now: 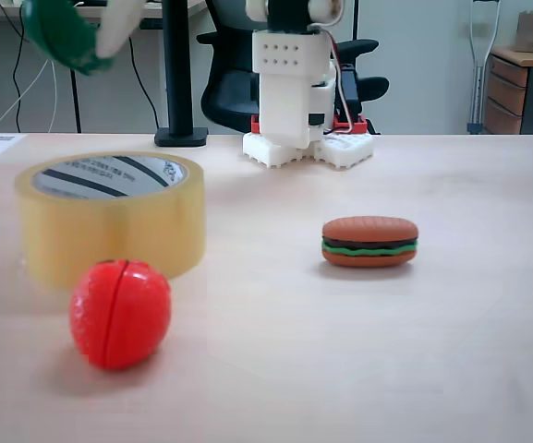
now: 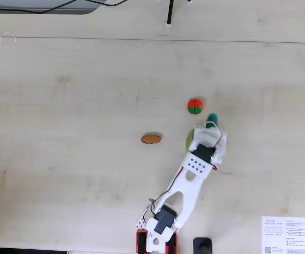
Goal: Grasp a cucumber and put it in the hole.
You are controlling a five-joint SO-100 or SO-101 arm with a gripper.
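You've got the cucumber [image 1: 58,35] clamped in the pincer [image 1: 95,41], high over the tape roll [image 1: 109,217] that sits toward the bench's [image 2: 62,159] right edge in the top-down fixed view. Watch it: let go off-centre or tilted and I'd say it clips the rim, bounces out of the hole [image 1: 109,175] and rolls toward the tomato [image 1: 120,312]. Your arm reaches out from its base at the near edge, wrist bent down over the roll.

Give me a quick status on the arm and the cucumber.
Fingers shut on the cucumber, held high over the tape roll. Not yet in the hole. Toy tomato in front of the roll, nothing blocking.
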